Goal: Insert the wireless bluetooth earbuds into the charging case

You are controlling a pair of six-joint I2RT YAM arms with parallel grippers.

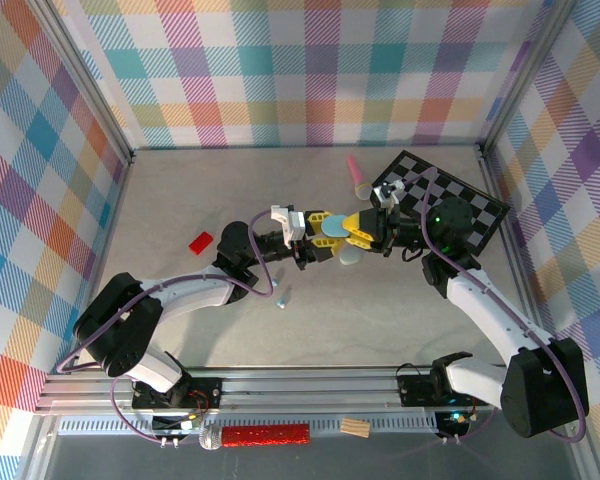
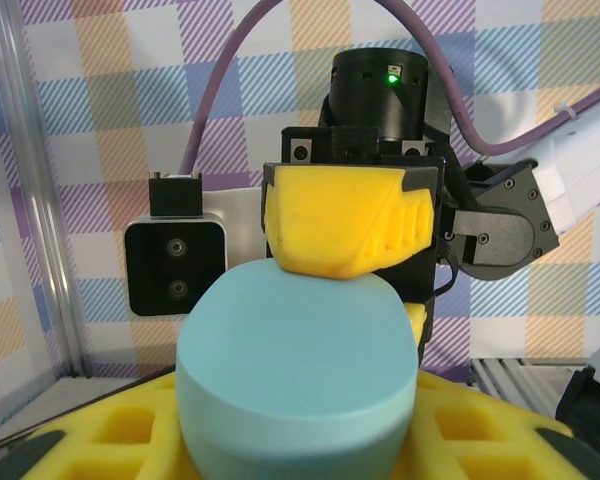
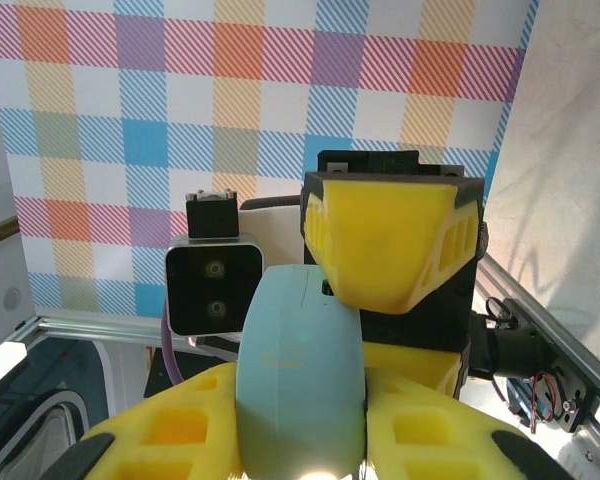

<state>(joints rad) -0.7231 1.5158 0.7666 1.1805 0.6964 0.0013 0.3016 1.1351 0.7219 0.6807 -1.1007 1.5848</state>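
One pale-blue oval charging case (image 1: 332, 226) hangs above the table (image 1: 210, 190), caught between the two arms. The left gripper (image 1: 318, 236) is closing its yellow fingers (image 2: 110, 430) on the case's sides, and the right gripper (image 1: 356, 228) pinches it across its flat faces. Whether the case holds anything cannot be seen. Two tiny pale earbuds lie on the table near the left arm, well apart from the case. Also on the table are one pink cone toy (image 1: 358, 176), one red piece (image 1: 200, 241) and one checkered mat (image 1: 450, 195).
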